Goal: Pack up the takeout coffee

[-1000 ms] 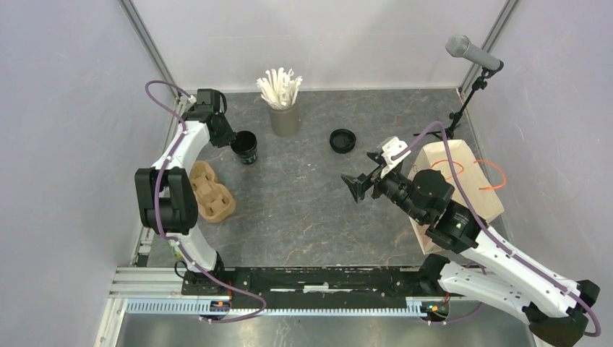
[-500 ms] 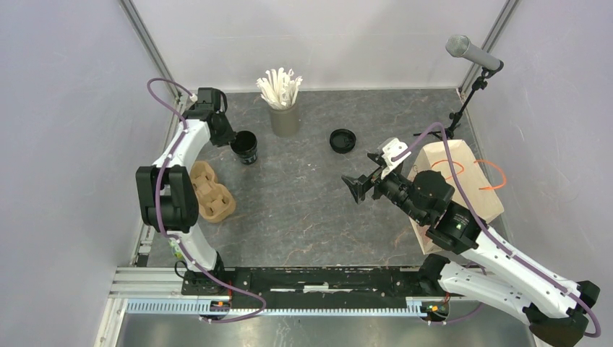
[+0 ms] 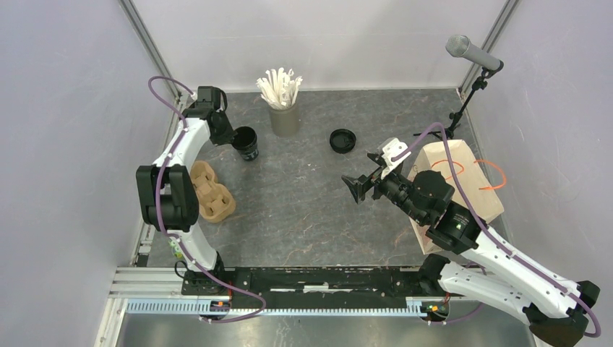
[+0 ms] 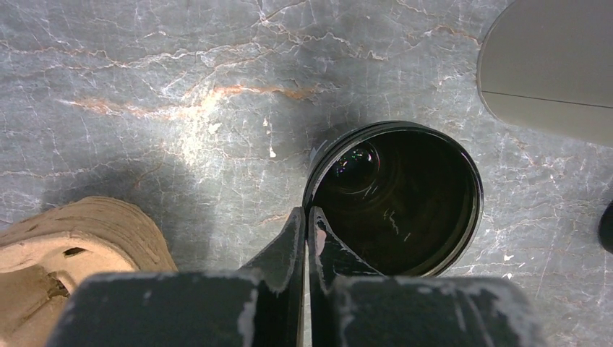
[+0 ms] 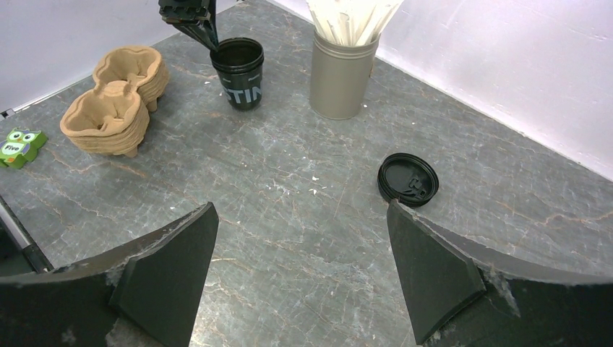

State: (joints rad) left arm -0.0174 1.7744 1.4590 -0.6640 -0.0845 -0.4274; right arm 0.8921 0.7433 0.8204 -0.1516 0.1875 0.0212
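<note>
A nested stack of open black takeout coffee cups [image 3: 246, 143] stands upright at the back left of the table, also seen in the left wrist view [image 4: 397, 199] and far off in the right wrist view [image 5: 238, 72]. My left gripper [image 4: 306, 211] is shut on its near rim, one finger inside the top cup and one outside. A loose black lid [image 3: 343, 139] lies flat on the table further right [image 5: 408, 179]. My right gripper [image 5: 300, 206] hangs open above the table's middle, nothing between its fingers, pointing toward the cups [image 3: 358, 186].
A stack of brown pulp carriers [image 3: 209, 189] sits left, near the black cups. A grey cup of white straws [image 3: 284, 116] stands just right of the black cups. A brown paper bag [image 3: 463, 181] and a microphone stand [image 3: 473, 52] are at the right.
The left gripper's jaws have closed onto the top cup's rim, and the cups have shifted slightly toward the back. The right arm has not moved.
</note>
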